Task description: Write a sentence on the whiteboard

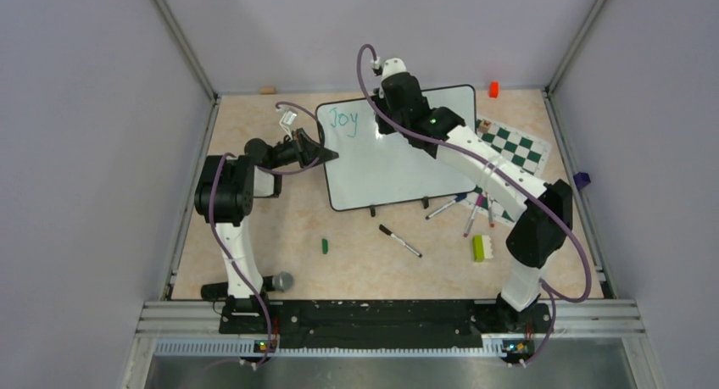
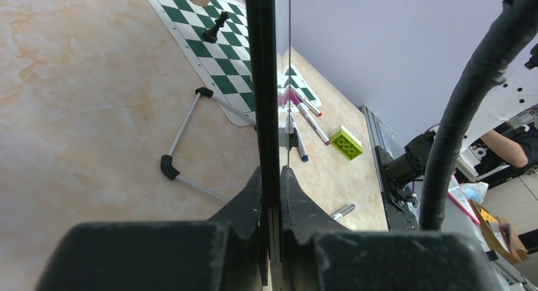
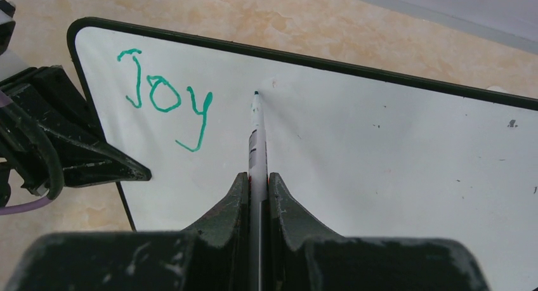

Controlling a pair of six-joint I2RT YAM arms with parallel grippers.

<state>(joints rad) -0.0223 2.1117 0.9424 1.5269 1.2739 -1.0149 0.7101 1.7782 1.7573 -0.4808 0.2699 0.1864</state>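
While the left arm folds at its elbow and reaches sideways so that its pincer (image 1: 326, 156) is clamped tight on the whiteboard's (image 1: 398, 173) left edge, the right arm stretches across the board's right side, wrist bent down. Its pincer (image 3: 257, 177) is closed on one marker (image 3: 255, 129), the tip meeting the board just right of the sentence (image 3: 166, 101), only one teal word, "Joy", in the board's far left corner. On the tabletop (image 1: 254, 236) off the board's near edge lie four loose markers (image 1: 399, 241), one lime brick (image 1: 479, 248) and one green block (image 1: 324, 246); one chess mat (image 1: 519, 152) lies at its right.
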